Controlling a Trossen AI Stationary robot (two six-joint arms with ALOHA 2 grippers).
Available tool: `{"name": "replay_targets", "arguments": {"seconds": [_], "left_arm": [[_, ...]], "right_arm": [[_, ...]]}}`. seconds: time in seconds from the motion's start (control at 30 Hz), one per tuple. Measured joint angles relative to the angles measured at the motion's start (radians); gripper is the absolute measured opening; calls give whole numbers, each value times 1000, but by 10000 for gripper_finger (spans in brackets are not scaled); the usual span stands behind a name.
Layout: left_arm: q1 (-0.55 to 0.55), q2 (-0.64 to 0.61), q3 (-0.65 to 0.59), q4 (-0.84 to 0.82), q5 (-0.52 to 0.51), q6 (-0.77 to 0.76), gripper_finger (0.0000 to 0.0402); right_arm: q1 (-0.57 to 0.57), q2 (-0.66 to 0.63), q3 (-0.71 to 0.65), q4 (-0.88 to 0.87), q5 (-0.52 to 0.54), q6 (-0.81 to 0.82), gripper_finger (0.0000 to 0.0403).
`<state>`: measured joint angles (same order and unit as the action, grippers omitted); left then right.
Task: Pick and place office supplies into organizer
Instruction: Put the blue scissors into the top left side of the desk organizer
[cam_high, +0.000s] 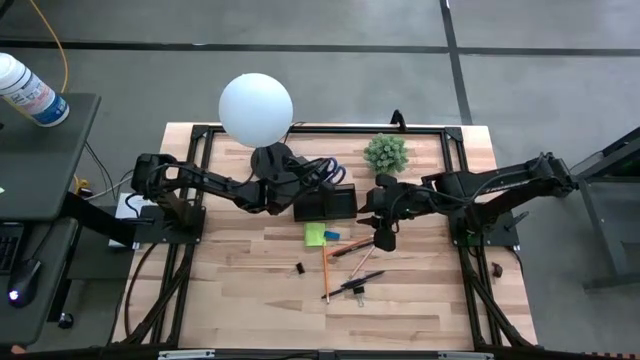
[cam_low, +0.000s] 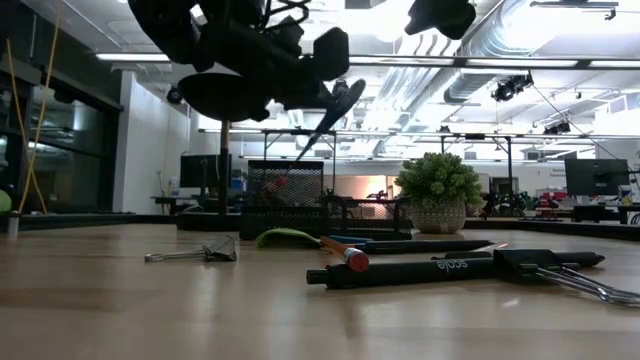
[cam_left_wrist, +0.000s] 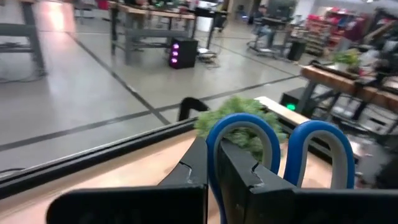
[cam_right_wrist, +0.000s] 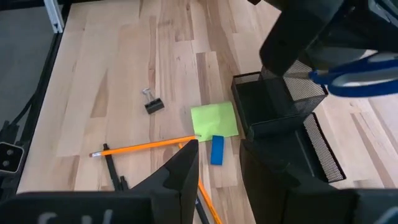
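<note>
My left gripper (cam_high: 322, 176) is shut on the blue-handled scissors (cam_left_wrist: 280, 146) and holds them over the dark mesh organizer (cam_high: 325, 205). In the low view the scissors' blades (cam_low: 325, 120) slant down toward the organizer's top (cam_low: 285, 185). My right gripper (cam_right_wrist: 221, 165) hangs open above the table to the right of the organizer, with nothing between its fingers. Flat on the wood below it lie a lime-green sticky-note pad (cam_right_wrist: 214, 119), a small blue block (cam_right_wrist: 216, 150), orange pencils (cam_right_wrist: 146, 146), a dark pen (cam_high: 360, 282) and black clips (cam_right_wrist: 152, 104). My left gripper pinches the rim of one blue handle loop (cam_left_wrist: 214, 158) between its two fingers (cam_left_wrist: 193, 177). The fingers reach in about level from the table's left. Both handle loops stand out beyond the fingertips. The scissors are lifted clear, with their blades slanting down below the gripper.
A white globe lamp (cam_high: 256, 108) on a round black base (cam_high: 275, 160) stands just behind my left gripper. A small green potted plant (cam_high: 386, 152) sits at the far edge, right of the organizer. The near half of the wooden table (cam_high: 240, 300) holds only a few small supplies.
</note>
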<state>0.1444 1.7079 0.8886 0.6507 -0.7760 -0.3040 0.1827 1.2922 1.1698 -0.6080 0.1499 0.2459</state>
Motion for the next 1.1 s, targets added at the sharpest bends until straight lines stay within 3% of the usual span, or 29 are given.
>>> {"name": "replay_targets", "arguments": {"seconds": [0.2,0.47,1.1], "left_arm": [[0,10,0,-29,-57,-22,0],[-8,9,0,-191,-200,-204,0],[-8,83,0,-232,-264,-408,0]], "right_arm": [[0,0,0,0,-2,0,108],[0,0,0,0,-2,0,108],[0,0,0,16,5,11,108]]}}
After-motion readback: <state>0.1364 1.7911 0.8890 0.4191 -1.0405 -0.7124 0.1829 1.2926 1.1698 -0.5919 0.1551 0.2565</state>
